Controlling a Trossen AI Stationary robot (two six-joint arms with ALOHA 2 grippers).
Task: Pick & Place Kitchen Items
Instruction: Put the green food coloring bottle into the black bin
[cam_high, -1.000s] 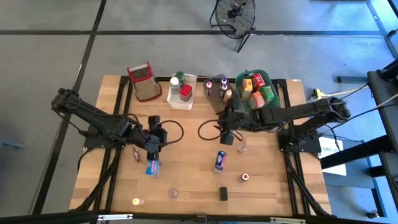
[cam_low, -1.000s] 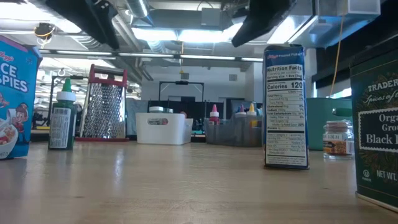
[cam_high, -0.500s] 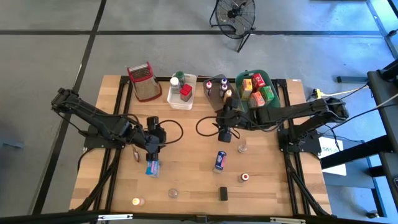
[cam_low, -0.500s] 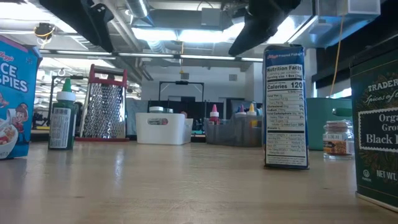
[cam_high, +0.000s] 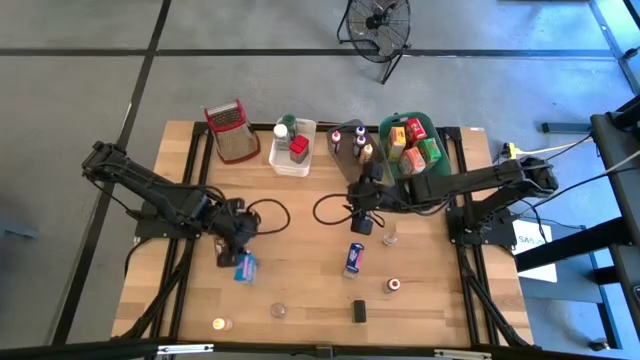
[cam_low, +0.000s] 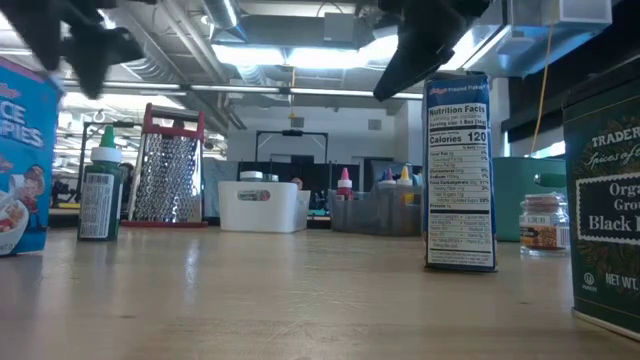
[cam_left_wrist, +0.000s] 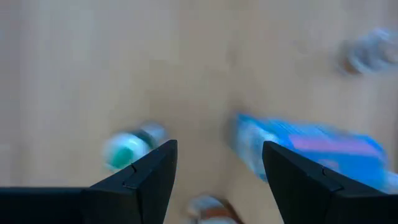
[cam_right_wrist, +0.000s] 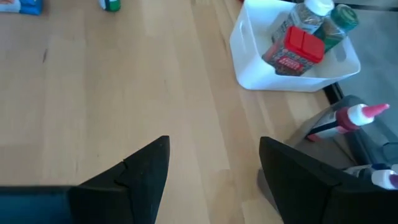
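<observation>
Since a moment ago the left gripper (cam_high: 236, 237) has slid left, now hanging just above the blue box (cam_high: 245, 267) on the table's near left, fingers apart and empty. Mid-table the right gripper (cam_high: 362, 207) has dipped slightly, fingers apart, a blue can (cam_high: 354, 258) lying nearer

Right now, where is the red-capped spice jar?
In the high view the red-capped spice jar sits inside the white bin at the table's far edge, between the grater and the grey bin of squeeze bottles, beside two other bottles.
</observation>
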